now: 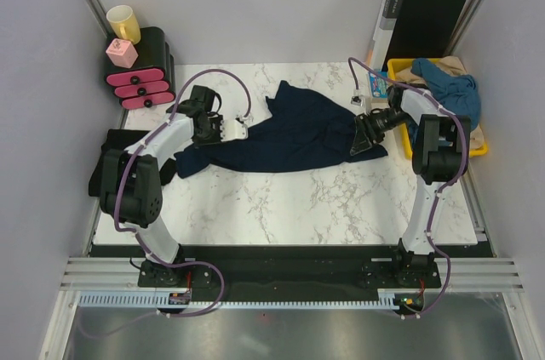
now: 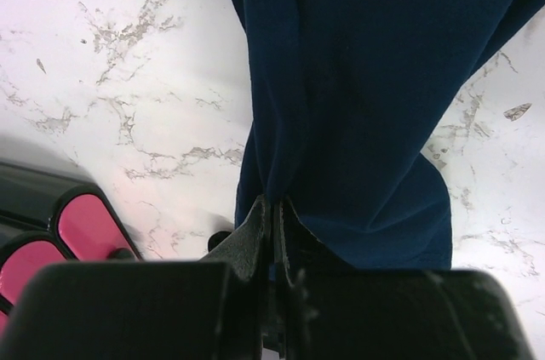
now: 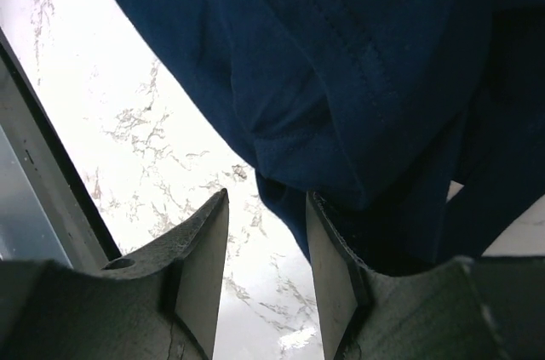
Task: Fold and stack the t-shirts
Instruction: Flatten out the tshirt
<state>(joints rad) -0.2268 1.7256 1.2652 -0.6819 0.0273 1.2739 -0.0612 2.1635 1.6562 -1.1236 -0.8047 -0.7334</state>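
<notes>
Left tool (image 2: pixel 274 208) pinching navy t-shirt (image 2: pixel 358 79) | right tool (image 3: pixel 266 200) spread, perhaps touching it

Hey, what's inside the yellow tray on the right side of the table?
A crumpled medium-blue t-shirt lies over a beige t-shirt in the yellow tray. Anything beneath them is covered.

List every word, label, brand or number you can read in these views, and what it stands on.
No text can be read.
On the black folder: print on the pale strip down its left edge, too small to read.
On the small blue packet beside the yellow tray: markings, too blurred to read.
On the navy t-shirt, in all views: no print or label showing.
</notes>
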